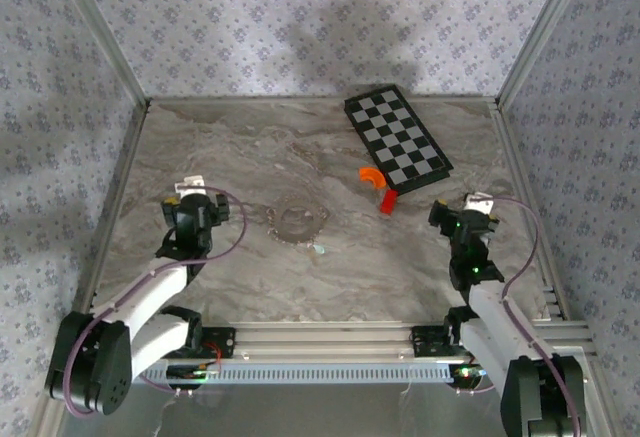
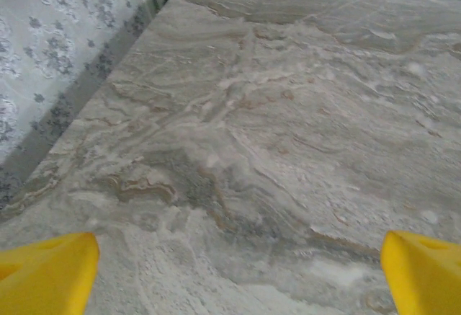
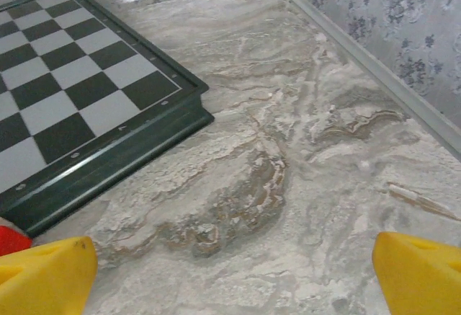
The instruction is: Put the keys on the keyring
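The left gripper (image 2: 238,275) and right gripper (image 3: 234,275) hover spread wide and empty, flanking the keyring (image 1: 297,219) and key (image 1: 319,249) (just beside it), likely poised to reach in.

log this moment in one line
left gripper open, empty | right gripper open, empty | key on table just outside keyring loop, not yet threaded

worktop (image 1: 230,277): marbled grey and beige | walls (image 1: 300,27): pale grey, small floral print | board (image 1: 397,137): black-and-white checks, dark green rim | curved piece (image 1: 370,175): orange | block (image 1: 387,202): red | key (image 1: 320,249): pale teal | chain (image 1: 297,219): silvery | fingers (image 3: 43,275): yellow | arms (image 1: 150,302): white and black
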Tool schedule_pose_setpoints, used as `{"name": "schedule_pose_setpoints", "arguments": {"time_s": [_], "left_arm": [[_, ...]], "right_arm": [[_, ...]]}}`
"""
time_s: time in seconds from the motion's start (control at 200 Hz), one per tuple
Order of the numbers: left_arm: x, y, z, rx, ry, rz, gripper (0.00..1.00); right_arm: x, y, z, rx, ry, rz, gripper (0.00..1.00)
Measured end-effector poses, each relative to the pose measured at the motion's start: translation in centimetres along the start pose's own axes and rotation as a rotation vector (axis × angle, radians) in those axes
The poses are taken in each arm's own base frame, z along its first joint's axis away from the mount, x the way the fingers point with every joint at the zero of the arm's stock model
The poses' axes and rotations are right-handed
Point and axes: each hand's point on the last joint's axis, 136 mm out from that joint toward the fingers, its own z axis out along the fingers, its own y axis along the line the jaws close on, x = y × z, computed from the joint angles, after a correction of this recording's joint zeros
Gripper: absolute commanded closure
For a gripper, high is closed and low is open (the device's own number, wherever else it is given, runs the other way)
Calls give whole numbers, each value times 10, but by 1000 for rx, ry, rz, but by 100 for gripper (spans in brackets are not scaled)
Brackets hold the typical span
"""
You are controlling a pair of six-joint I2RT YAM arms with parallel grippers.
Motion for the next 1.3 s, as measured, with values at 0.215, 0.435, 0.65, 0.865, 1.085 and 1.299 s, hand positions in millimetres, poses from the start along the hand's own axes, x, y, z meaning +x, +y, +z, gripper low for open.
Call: {"name": "schedule_pose_setpoints", "arguments": {"time_s": [0.215, 0.435, 0.65, 0.865, 1.085, 1.299], "left_arm": [[0, 16, 8, -61, 3, -15, 0], [1, 22, 11, -83, 0, -38, 0], [27, 31, 22, -133, 58, -39, 0], [32, 36, 30, -171, 62, -39, 0], [34, 38, 43, -194, 77, -39, 1], [23, 45, 51, -211, 38, -76, 1]], "right_arm": [[3, -2, 10, 17, 0, -33, 0], [6, -3, 15, 24, 4, -70, 0], [7, -3, 20, 30, 2, -92, 0], [19, -4, 29, 48, 44, -119, 0], [16, -3, 37, 50, 25, -113, 0], [10, -5, 44, 56, -1, -95, 0]]}}
